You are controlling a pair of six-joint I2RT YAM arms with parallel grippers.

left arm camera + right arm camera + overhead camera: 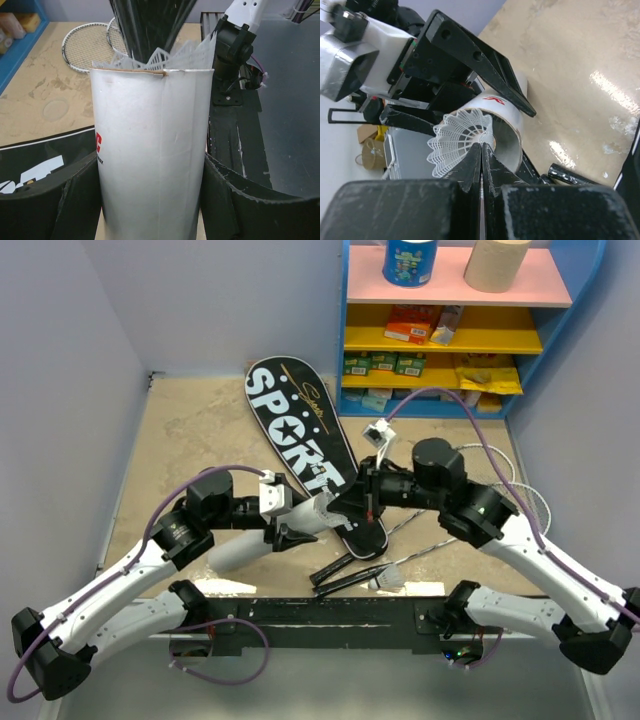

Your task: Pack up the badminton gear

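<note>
Shuttlecock (pixel 462 134), white, mesh-skirted, pinched in my clenched right jaws at the mouth of the long white cardboard tube (pixel 150 150), which left jaws grasp. Risk: skirt snags the rim if I push off-axis.

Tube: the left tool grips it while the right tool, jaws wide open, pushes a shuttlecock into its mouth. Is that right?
Not quite. The right tool is shut, not wide open: the right wrist view shows its jaws pressed together on the shuttlecock at the mouth of the tube. The left tool does grip the tube.
</note>
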